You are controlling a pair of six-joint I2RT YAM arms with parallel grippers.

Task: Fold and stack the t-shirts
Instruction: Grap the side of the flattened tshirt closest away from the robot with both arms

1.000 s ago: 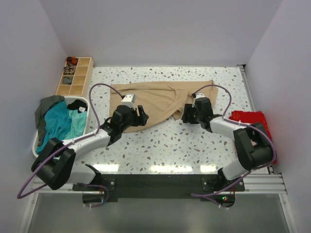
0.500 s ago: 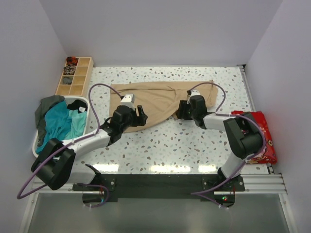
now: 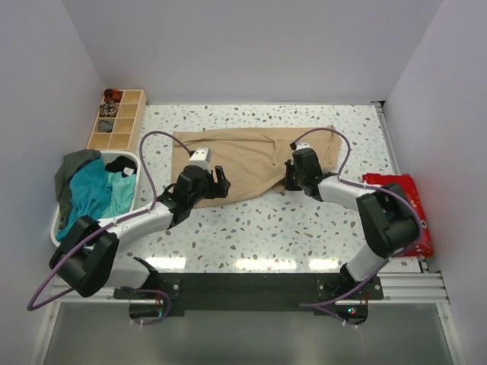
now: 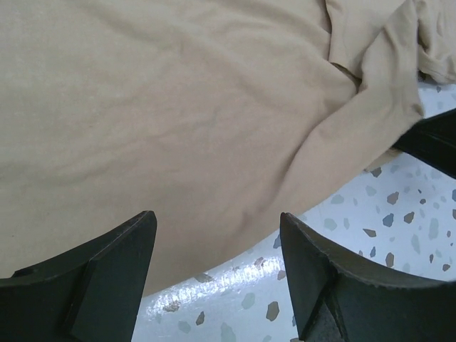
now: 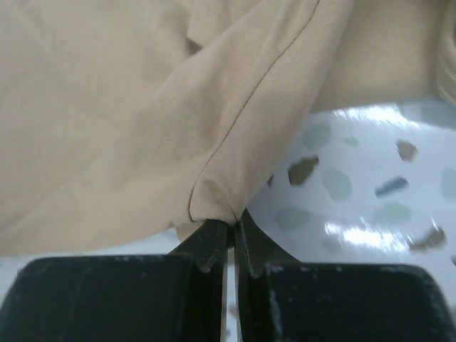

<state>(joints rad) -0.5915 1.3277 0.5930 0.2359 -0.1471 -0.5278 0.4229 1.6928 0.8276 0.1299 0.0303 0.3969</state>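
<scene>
**A:** While the right gripper (image 5: pixel 229 228) nips a fold at the near hem of the beige shirt (image 3: pixel 243 156), fingers pressed together on the cloth, the left gripper (image 4: pixel 217 263) hovers spread wide over that same hem, gripping nothing.

**B:** The shirt's lying rumpled on the table (image 3: pixel 266 220), toward 12 o'clock. My read is that 1 arm has its hold and the other is lining up, so the hem can be pulled flat for folding.

**A:** And the containers?

**B:** The white basket (image 3: pixel 134 190) at 9 o'clock holds a teal shirt (image 3: pixel 91 194), with a grey-green shirt (image 3: pixel 72 171) draped over its rim. The wooden tray (image 3: pixel 141 114) at 10 o'clock has small bits in its far compartments, too small to name.

**A:** There's a red packet (image 3: pixel 388 181) at 3 o'clock, beside the right arm.
</scene>
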